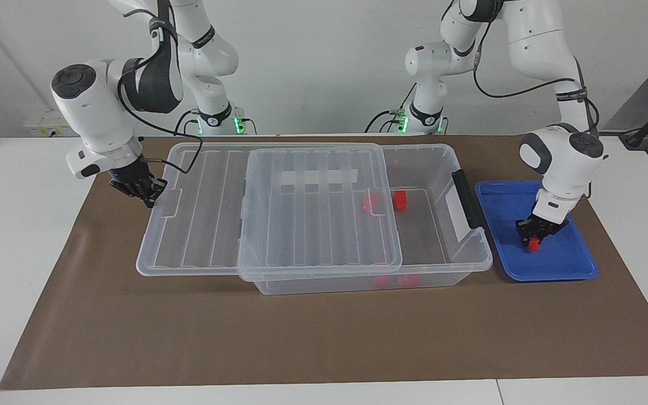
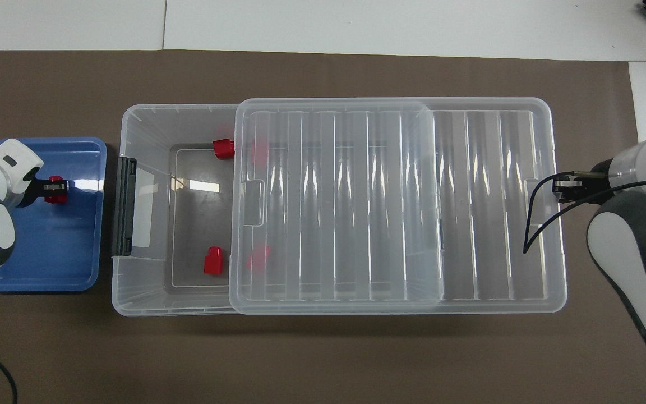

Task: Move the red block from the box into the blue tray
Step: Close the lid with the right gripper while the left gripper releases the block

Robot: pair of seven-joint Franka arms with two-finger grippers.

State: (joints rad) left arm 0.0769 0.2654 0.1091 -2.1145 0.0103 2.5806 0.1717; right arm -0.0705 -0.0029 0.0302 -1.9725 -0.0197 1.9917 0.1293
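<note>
The blue tray (image 1: 560, 264) (image 2: 48, 252) lies beside the box at the left arm's end of the table. My left gripper (image 1: 535, 239) (image 2: 55, 189) is low inside the tray, shut on a red block (image 1: 534, 243) (image 2: 55, 191) at its floor. The clear box (image 1: 473, 264) (image 2: 143, 118) stands mid-table. Its ribbed lid (image 1: 301, 225) (image 2: 334, 202) is slid toward the right arm's end, leaving the tray end open. Two red blocks (image 1: 400, 199) (image 2: 212, 261) (image 2: 223, 148) lie in the open part. Two more show dimly under the lid. My right gripper (image 1: 152, 197) (image 2: 565, 188) is shut on the lid's end rim.
A black latch (image 1: 466, 198) (image 2: 127, 205) sits on the box's end wall facing the tray. A brown mat (image 1: 324, 337) (image 2: 323, 359) covers the table under everything. The right arm's cable (image 2: 533, 219) hangs over the lid's end.
</note>
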